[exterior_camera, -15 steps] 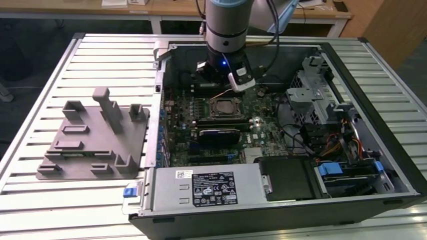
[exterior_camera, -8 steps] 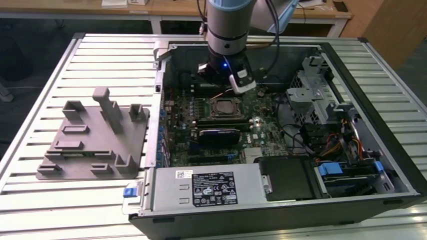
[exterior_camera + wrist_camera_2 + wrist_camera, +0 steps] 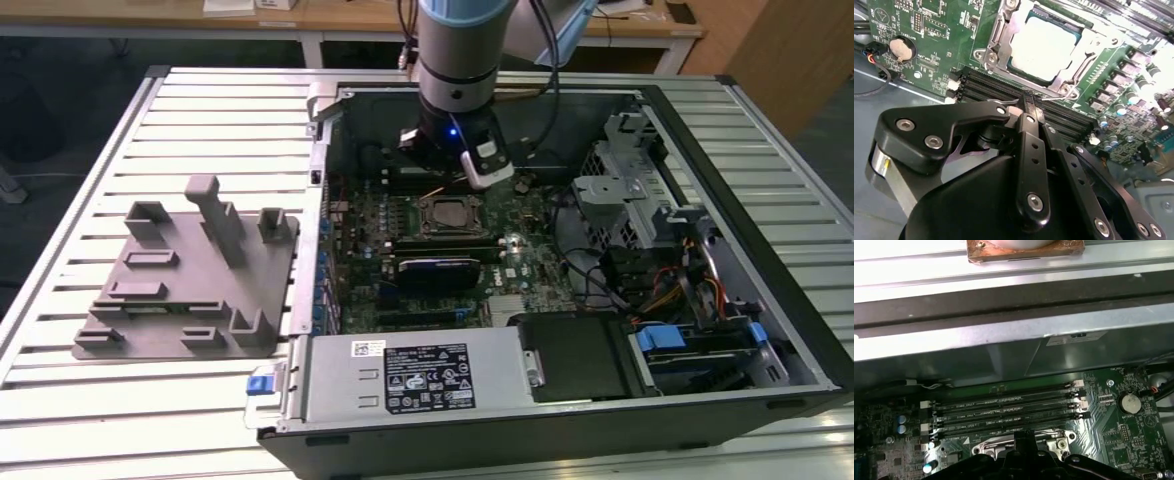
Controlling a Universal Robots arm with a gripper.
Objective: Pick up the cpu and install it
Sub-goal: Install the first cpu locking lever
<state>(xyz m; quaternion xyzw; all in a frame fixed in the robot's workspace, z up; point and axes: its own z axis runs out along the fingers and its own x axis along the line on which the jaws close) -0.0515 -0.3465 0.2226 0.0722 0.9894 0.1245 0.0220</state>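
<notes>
**CPU's already in the socket**

The gripper [image 3: 1026, 107] hangs just over the RAM slots [image 3: 1004, 412] with its jaws together, holding nothing. Beside it the cpu [image 3: 1046, 45] sits in the socket frame [image 3: 991, 47] inside the open PC case [image 3: 747, 330]. Looks like placement's done; latching probably isn't.

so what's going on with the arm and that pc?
A single robot arm is reaching into an open PC case lying on a slatted table. Its hand hangs over the motherboard, just beyond the cpu socket. The cpu already sits in the socket, its silver top showing in the second wrist view. The hand holds nothing that I can see. A grey fixture sits on the table at the exterior view's left.
</notes>
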